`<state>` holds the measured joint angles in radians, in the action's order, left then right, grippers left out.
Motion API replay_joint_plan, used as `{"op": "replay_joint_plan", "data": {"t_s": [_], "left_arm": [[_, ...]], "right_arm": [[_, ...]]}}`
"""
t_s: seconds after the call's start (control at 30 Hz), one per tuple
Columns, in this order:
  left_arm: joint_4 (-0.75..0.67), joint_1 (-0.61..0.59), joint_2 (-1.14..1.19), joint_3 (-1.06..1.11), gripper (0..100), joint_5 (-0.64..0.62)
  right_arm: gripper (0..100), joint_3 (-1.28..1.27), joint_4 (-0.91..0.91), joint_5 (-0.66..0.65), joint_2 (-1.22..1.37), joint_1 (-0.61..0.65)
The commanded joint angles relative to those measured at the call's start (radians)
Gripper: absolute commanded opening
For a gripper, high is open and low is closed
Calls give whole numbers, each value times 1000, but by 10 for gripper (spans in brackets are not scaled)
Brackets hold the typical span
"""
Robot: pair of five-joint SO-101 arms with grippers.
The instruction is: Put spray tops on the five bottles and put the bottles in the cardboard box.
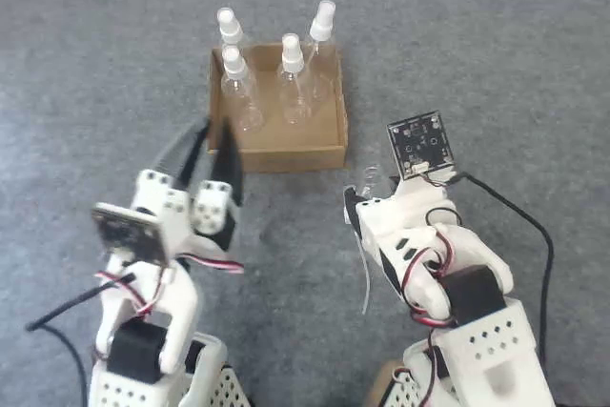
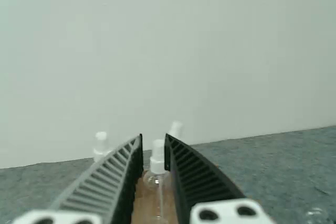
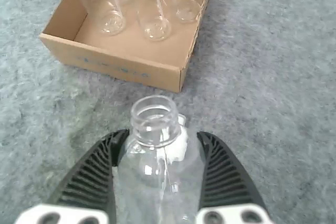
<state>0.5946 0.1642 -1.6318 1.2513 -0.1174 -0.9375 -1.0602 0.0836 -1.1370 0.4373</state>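
A cardboard box (image 1: pixel 286 154) sits on the grey carpet at the far middle, holding several clear bottles (image 1: pixel 291 78) that stand upright with white spray tops on. My right gripper (image 1: pixel 367 199) is just right of the box's near corner, shut on a clear bottle (image 3: pixel 155 150) whose open neck has no top and points toward the box (image 3: pixel 115 66). The bottles' bases (image 3: pixel 155 24) show inside it. My left gripper (image 1: pixel 215 132) hangs at the box's near left corner, nearly shut and holding nothing. A capped bottle (image 2: pixel 156 161) shows beyond its fingertips.
Grey carpet covers the whole table, with bare room left and right of the box. The two arm bases stand at the near edge. A dark cable (image 1: pixel 519 212) runs along the right arm.
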Motion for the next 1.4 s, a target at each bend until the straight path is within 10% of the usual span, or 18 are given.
{"op": "replay_joint_plan", "data": {"t_s": [0.0,0.57,1.37], "left_arm": [[-8,75,-6,-41,66,-28],[8,140,-5,61,66,-66],[115,463,-8,136,66,210]], "right_arm": [[6,-43,21,8,-151,-21],[6,-247,91,-68,-522,71],[6,-391,140,-187,-670,219]]}}
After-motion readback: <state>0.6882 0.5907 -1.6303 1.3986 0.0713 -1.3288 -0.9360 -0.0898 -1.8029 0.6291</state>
